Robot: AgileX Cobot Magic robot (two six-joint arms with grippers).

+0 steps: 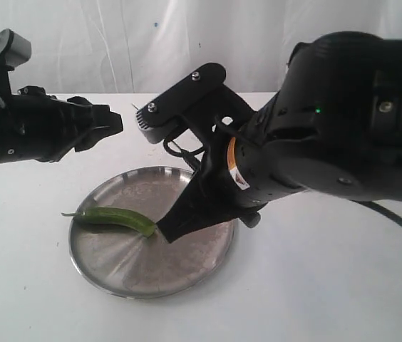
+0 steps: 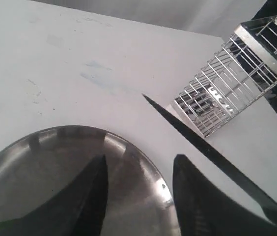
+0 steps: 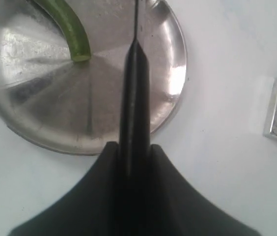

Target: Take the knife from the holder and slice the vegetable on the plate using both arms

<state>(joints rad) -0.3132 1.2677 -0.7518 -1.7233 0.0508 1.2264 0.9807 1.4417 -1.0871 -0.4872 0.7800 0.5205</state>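
1. Right jaws grip the slim black-handled knife [image 3: 134, 98]; its blade runs ahead of them.
2. The curved green vegetable [image 1: 115, 217] lies on the round steel plate [image 1: 187, 267] beside the blade, axis oblique.
3. Left jaws hang open above; we would pin with them.

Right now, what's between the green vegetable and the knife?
Nothing but bare plate: the right wrist view shows shiny steel separating the vegetable at its near end from the knife.

White table [image 1: 329, 299] with a steel plate [image 1: 126, 267] and, well apart, a wire holder [image 2: 227, 88].
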